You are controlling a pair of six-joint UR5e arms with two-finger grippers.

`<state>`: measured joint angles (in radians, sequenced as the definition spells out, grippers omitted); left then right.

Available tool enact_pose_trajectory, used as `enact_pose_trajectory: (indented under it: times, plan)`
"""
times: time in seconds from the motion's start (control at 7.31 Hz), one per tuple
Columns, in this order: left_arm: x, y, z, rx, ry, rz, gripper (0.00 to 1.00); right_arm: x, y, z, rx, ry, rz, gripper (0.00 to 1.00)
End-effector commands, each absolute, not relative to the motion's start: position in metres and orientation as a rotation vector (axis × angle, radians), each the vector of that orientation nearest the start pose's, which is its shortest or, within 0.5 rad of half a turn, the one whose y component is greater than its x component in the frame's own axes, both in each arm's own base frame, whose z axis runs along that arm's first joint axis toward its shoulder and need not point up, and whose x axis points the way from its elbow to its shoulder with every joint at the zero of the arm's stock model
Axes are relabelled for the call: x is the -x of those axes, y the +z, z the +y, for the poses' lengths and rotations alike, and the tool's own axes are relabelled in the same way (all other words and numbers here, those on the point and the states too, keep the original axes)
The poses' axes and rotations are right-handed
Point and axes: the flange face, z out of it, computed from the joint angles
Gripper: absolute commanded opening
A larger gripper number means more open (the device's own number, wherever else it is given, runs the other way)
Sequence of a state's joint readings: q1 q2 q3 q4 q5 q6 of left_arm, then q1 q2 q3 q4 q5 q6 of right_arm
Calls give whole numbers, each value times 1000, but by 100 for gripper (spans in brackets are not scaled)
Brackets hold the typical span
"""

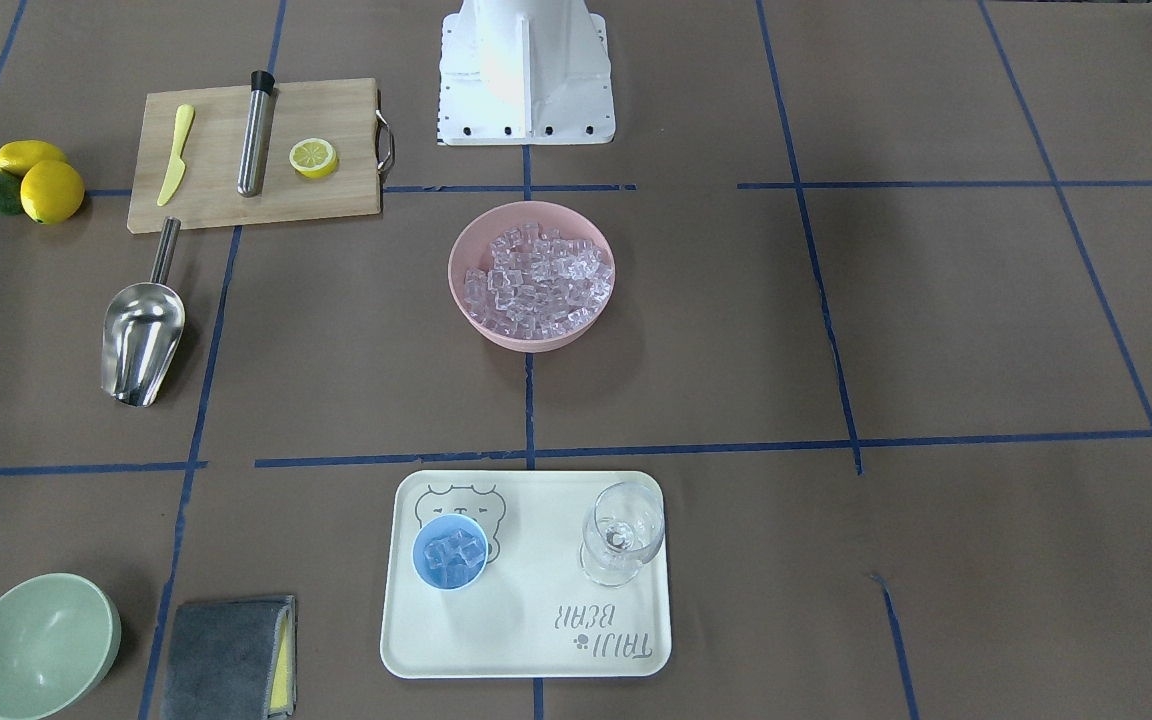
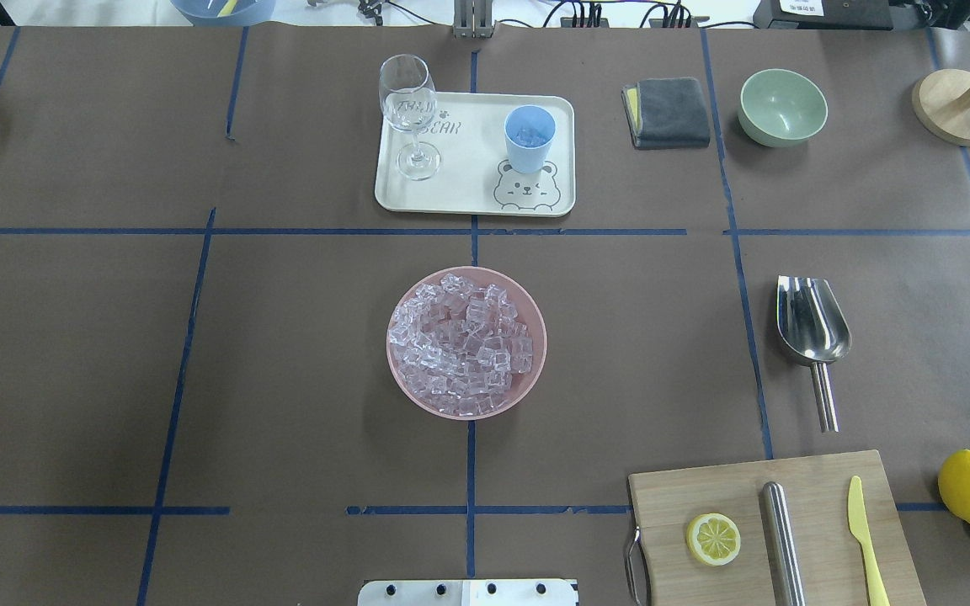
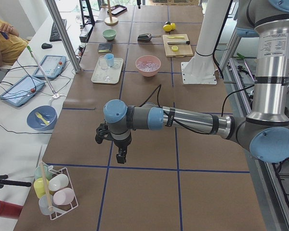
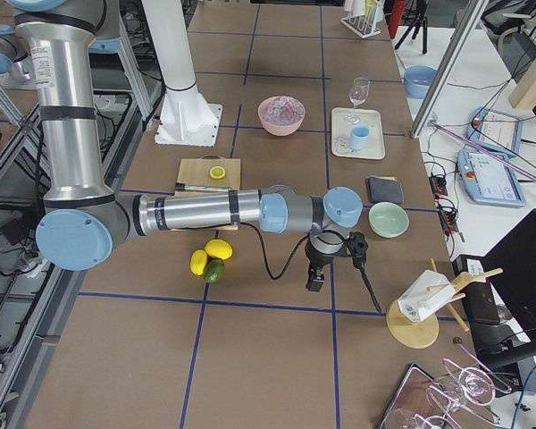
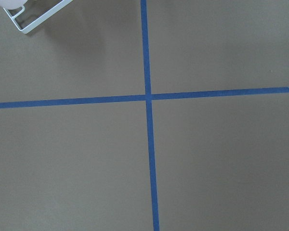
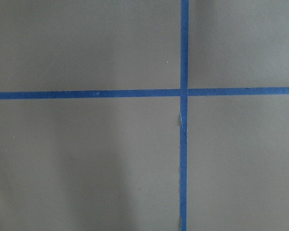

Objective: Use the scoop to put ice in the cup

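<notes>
Brown paper-covered table (image 1: 936,300) with a blue tape grid. The left arm (image 3: 183,119) reaches out over bare table at the robot's left end, and the left gripper (image 3: 120,156) hangs pointing down with nothing visibly in it. It shows only in a side view, so I can't tell how far its jaws are parted. The right arm (image 4: 205,211) mirrors this at the robot's right end. The right gripper (image 4: 314,281) also points down, and its jaw state can't be told either. Both wrist views show tape lines, and the left one also a corner of the white rack.

- **Cutting board:** the wooden cutting board (image 1: 254,155) lies on the robot's right.
- **Tray:** the cream tray (image 1: 526,640) sits at the far centre.
- **Pink bowl:** the pink bowl (image 1: 531,342) is at mid-table, heaped with ice (image 1: 536,280), small clear glassy cubes.
- **Scoop:** the scoop (image 1: 141,340) is shiny steel. It lies flat on the table just beyond the board with its trough facing up and its thin handle pointing toward the board. It is well apart from both grippers.
- **Wine glass:** the wine glass (image 1: 621,535) stands upright on the tray.
- **Cup:** the cup (image 2: 527,158) is light blue and stands upright on the tray over the bear print, apart from the glass. It has a few cubes inside.
</notes>
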<state>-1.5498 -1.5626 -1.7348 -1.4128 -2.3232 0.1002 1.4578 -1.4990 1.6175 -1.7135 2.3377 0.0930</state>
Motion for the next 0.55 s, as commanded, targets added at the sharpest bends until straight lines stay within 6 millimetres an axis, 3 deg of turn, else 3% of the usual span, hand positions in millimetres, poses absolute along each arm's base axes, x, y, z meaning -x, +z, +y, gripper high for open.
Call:
enact_pose_trajectory:
  times: [0.0,0.41]
  plan:
    - [57,595,-487,-31,116,753,100,-6,614,-522,100,-10,-759,100]
    - [57,590,-492,-42,118,756,100,-7,611,-525,38,-25,-752,100]
